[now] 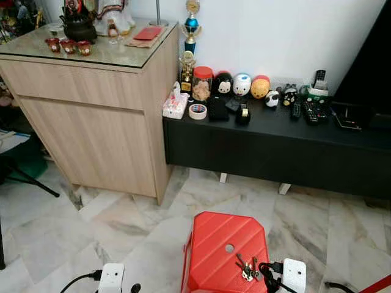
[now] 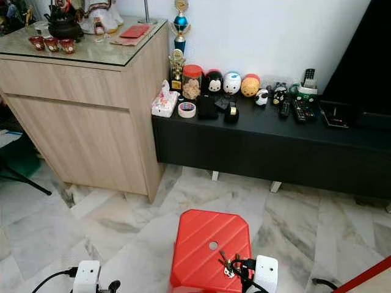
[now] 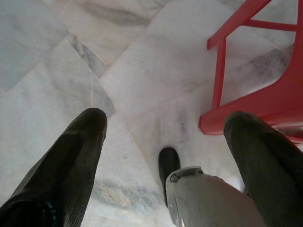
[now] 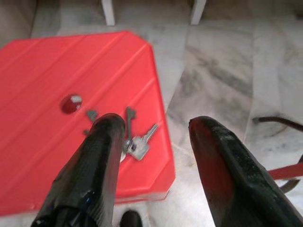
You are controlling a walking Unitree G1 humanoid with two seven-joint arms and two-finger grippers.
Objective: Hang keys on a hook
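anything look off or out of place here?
Only the keys: they lie loose on the red stool, near its edge by the right gripper, which is down beside them, open. No hook is visible. The left gripper hangs open over the marble floor. Nothing spilled or damaged.

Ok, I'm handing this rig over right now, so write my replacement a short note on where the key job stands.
Right gripper: open, holding nothing, down at the red stool near its right front corner, one finger right by the keys.
Left gripper: open, idle above the marble floor left of the stool.
Keys: lying loose on the stool top, near the right front edge.
Done: approach only.
Left: grasp the keys, lift them, find a hook and hang them. I can't make out a hook from here.
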